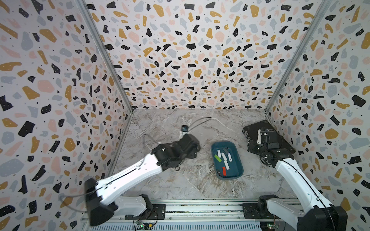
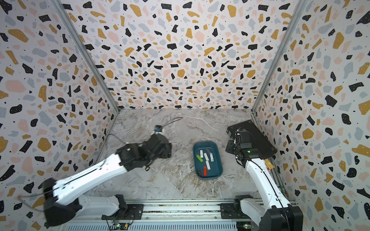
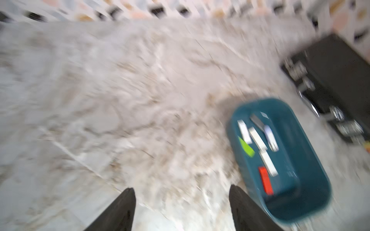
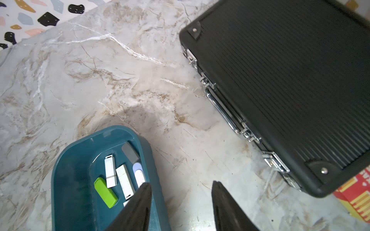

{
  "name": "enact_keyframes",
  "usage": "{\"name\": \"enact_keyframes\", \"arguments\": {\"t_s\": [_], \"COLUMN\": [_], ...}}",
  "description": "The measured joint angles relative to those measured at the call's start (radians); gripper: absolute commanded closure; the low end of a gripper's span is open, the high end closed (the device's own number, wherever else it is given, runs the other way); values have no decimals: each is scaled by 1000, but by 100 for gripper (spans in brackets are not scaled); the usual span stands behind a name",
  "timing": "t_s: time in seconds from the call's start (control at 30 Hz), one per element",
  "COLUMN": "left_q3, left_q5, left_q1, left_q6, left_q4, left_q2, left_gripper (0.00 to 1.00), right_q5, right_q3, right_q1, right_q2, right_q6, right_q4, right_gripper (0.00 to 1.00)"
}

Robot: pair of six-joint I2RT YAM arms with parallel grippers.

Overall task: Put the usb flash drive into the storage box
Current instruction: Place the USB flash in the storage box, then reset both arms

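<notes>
My left tool (image 3: 181, 188): jaws spread, nothing between them. It hangs over bare counter (image 3: 120, 100), with the box (image 3: 296, 150) beside it toward the other arm. That wrist view is blurred. My right tool (image 4: 181, 183): jaws apart, empty, above the counter between box and case (image 4: 280, 80). Several drives (image 1: 224, 157) lie inside the box: white ones, a green drive (image 1: 217, 158), a red drive (image 1: 224, 170).

My left arm (image 1: 128, 176) extends forward and inward; my left gripper (image 3: 182, 188) stands with jaws wide apart, empty. My right arm (image 1: 296, 180) reaches forward; my right gripper (image 4: 181, 183) likewise has jaws parted, holding nothing.
</notes>
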Motion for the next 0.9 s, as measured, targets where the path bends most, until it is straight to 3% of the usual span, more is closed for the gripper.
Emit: {"name": "enact_keyframes", "arguments": {"t_s": [0.17, 0.37, 0.5, 0.6, 0.77, 0.9], "left_q3": [-469, -826, -883, -927, -953, -872], "left_q5": [-243, -404, -427, -384, -213, -48], "left_q1": [85, 138, 204, 295, 522, 655], "left_q6": [204, 433, 542, 585, 595, 589], "left_q4": [250, 533, 710, 904, 1129, 1210], "left_q2": [-474, -584, -523, -414, -146, 43], "left_gripper": [13, 11, 11, 11, 13, 21], "right_q5": [87, 222, 303, 358, 387, 347], "right_q3": [-59, -314, -457, -514, -587, -597], "right_q1": [61, 61, 61, 60, 35, -32], "right_q2": [-20, -98, -66, 29, 229, 379], "right_q6": [-98, -261, -330, -353, -399, -410], "right_q4": [156, 456, 618, 784, 1110, 1353], "right_gripper": [39, 32, 31, 29, 30, 34]}}
